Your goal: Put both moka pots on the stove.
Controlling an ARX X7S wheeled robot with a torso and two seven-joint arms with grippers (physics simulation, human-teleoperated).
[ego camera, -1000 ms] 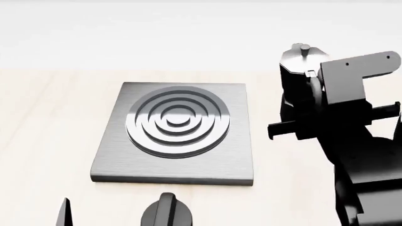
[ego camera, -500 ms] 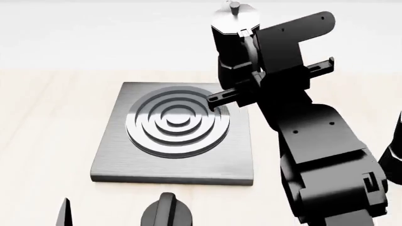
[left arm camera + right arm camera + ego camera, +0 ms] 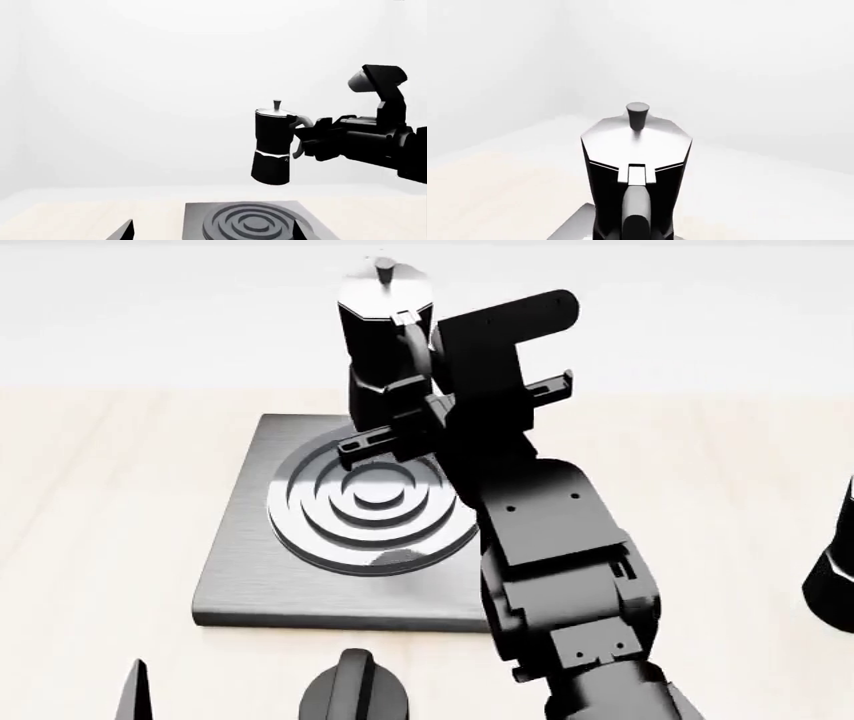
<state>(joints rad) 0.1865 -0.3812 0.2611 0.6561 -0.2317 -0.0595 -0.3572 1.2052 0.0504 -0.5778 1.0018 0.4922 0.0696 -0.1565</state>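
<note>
One moka pot (image 3: 384,335) aloft over one stove (image 3: 254,580), right tool (image 3: 430,405) clamping handle; second pot (image 3: 834,575) apart.

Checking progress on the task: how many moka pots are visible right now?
2. One moka pot hangs in the right gripper above the stove; a dark shape, likely the second pot, is cut off at the head view's right edge.

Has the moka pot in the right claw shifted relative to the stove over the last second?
Yes. The moka pot travelled leftward, from beyond the stove's right edge to above its far side.

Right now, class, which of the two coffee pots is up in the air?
The pot with the silver lid, held by the right tool above the stove. The other sits at the right edge.
</note>
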